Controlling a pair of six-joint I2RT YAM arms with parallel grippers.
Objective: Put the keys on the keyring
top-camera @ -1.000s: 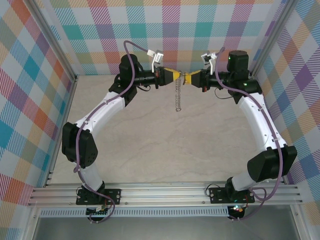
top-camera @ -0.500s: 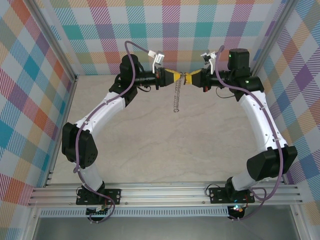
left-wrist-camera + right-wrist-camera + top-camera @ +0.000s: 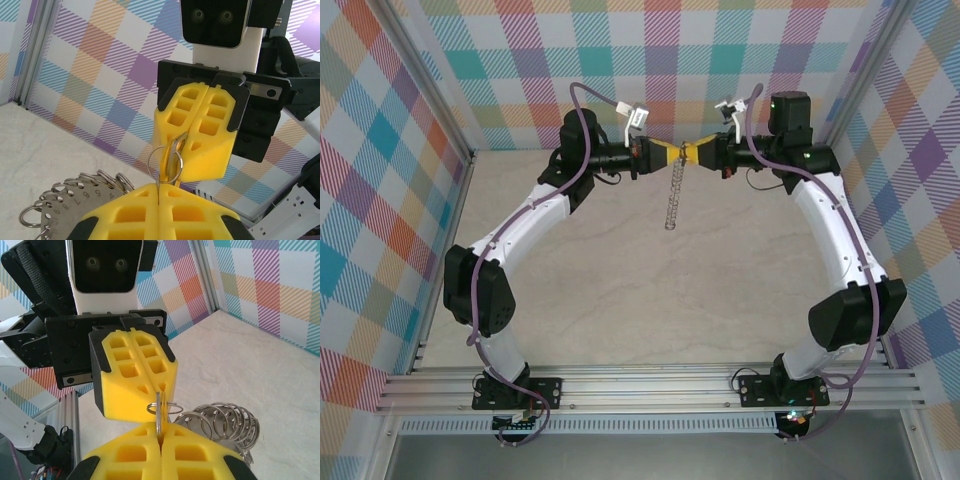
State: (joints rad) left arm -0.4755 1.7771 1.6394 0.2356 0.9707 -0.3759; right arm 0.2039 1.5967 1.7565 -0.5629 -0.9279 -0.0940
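Threading is looking half done: left hand [image 3: 157,189] is clamping together on the keyring [image 3: 670,200], which is dangling above the bench [image 3: 620,270], while right hand [image 3: 160,427] is pinching a small metal ring [image 3: 158,414] upright, poking it into a small loop [image 3: 167,161]; seating is pending.

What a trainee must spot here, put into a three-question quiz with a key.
1. True or false: the chain of rings lies flat on the table.
2. The left fingers and right fingers are: A) both wide open, B) both shut, C) one open, one shut.
3. Fill in: where the two arms meet sits a thin metal ___.
Key: 1 false, it hangs; 2 B; 3 ring.
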